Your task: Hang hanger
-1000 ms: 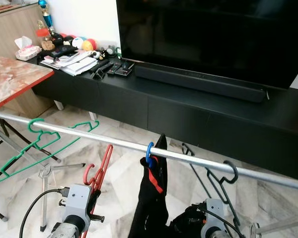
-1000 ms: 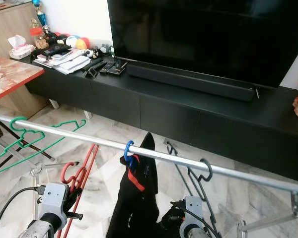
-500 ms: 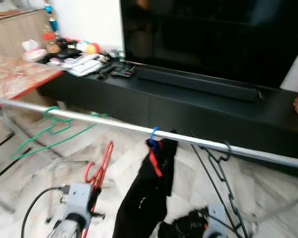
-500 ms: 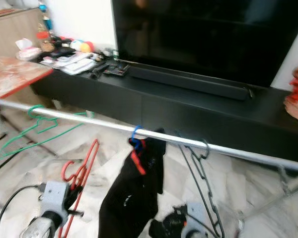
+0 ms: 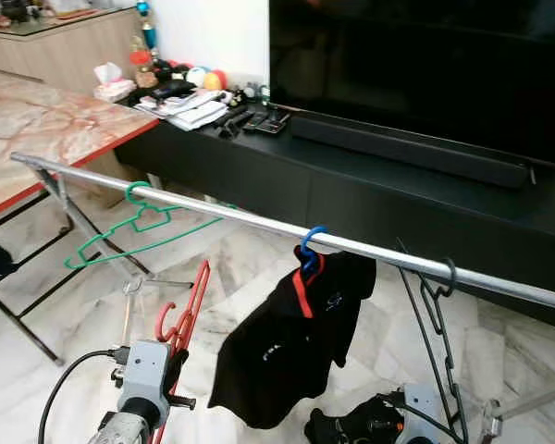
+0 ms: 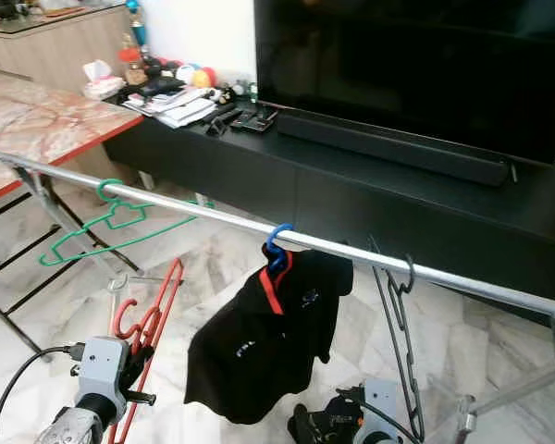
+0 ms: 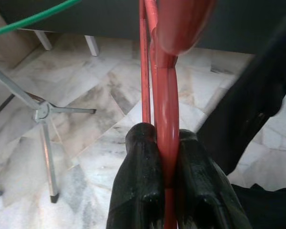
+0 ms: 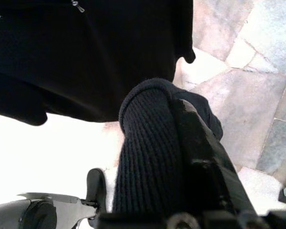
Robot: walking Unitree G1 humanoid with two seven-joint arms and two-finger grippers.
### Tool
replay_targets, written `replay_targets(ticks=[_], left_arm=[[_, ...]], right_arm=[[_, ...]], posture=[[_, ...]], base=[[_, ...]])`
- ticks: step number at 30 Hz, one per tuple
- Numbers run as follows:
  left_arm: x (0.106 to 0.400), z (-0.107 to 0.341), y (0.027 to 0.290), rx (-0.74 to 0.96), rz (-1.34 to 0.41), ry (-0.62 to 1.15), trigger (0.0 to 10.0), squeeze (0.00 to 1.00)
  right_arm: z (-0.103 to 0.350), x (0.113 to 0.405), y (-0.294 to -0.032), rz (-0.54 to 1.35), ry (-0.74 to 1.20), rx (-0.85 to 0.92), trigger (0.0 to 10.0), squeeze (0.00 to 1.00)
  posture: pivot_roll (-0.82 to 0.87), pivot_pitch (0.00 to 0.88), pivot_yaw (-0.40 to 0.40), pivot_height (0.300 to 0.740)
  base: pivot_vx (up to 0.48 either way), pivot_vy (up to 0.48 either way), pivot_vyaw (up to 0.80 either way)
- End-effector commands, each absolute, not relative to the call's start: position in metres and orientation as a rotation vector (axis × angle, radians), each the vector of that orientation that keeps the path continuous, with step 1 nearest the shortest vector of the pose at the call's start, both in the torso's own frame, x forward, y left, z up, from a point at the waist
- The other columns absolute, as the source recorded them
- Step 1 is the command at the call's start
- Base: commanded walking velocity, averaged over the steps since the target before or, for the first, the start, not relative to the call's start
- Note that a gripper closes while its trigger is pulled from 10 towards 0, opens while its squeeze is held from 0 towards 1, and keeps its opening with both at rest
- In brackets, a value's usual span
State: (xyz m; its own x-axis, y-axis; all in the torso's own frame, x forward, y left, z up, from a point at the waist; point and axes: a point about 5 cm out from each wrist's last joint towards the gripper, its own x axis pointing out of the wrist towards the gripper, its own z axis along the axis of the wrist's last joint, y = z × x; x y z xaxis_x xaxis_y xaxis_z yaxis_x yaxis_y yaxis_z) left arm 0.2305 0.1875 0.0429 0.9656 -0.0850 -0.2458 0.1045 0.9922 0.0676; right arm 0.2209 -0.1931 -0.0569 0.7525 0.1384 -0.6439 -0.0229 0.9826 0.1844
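Note:
A red hanger (image 5: 189, 310) stands upright below the silver rail (image 5: 224, 215), its hook a little under the bar. My left gripper (image 7: 168, 183) is shut on its red bar, low at the left. On the rail hang a green hanger (image 5: 137, 225), a blue hanger (image 5: 310, 252) carrying a black garment (image 5: 282, 347) with red trim, and a black wire hanger (image 5: 435, 310). My right gripper (image 8: 176, 143) is low at the right, shut on a separate ribbed black cloth (image 8: 148, 143).
Behind the rail runs a long black TV cabinet (image 5: 351, 190) with a large TV (image 5: 425, 65), a soundbar and small clutter (image 5: 194, 100). A marble-topped table (image 5: 37, 125) stands at the left. The rack's metal legs (image 5: 60, 208) rest on the marble floor.
The camera has swung, so the rail and cabinet sit differently in the picture. The black garment now hangs spread wider under the blue hanger. Both grippers keep their holds, low in view.

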Motion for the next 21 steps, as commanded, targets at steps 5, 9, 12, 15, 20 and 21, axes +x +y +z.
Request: replay_targets(ticks=[5, 9, 12, 15, 20, 21], left_arm=[[0.230, 0.043, 0.190, 0.048, -0.076, 0.254, 10.0, 0.00], [0.230, 0.043, 0.190, 0.051, -0.077, 0.254, 10.0, 0.00], [0.230, 0.043, 0.190, 0.048, -0.077, 0.253, 10.0, 0.00], [0.231, 0.043, 0.190, 0.042, -0.078, 0.253, 10.0, 0.00], [0.231, 0.044, 0.189, 0.039, -0.082, 0.253, 10.0, 0.00], [0.231, 0.043, 0.189, 0.039, -0.083, 0.253, 10.0, 0.00]], right_arm=[[-0.050, 0.232, -0.190, 0.093, 0.679, 0.173, 10.0, 0.00], [-0.050, 0.233, -0.188, 0.091, 0.678, 0.174, 10.0, 0.00], [-0.050, 0.234, -0.186, 0.093, 0.674, 0.181, 10.0, 0.00], [-0.050, 0.234, -0.183, 0.097, 0.678, 0.184, 10.0, 0.00], [-0.051, 0.234, -0.181, 0.101, 0.687, 0.179, 10.0, 0.00], [-0.051, 0.234, -0.180, 0.102, 0.688, 0.178, 10.0, 0.00]], posture=[[0.02, 0.040, 0.021, 0.740], [0.02, 0.043, 0.021, 0.740], [0.02, 0.043, 0.022, 0.740], [0.02, 0.043, 0.022, 0.740], [0.01, 0.042, 0.023, 0.740], [0.01, 0.041, 0.022, 0.740]], base=[[0.000, 0.336, 0.00], [0.000, 0.480, 0.00], [0.000, 0.480, 0.00], [0.000, 0.480, 0.00], [0.000, 0.480, -0.22], [0.000, 0.480, -0.58]])
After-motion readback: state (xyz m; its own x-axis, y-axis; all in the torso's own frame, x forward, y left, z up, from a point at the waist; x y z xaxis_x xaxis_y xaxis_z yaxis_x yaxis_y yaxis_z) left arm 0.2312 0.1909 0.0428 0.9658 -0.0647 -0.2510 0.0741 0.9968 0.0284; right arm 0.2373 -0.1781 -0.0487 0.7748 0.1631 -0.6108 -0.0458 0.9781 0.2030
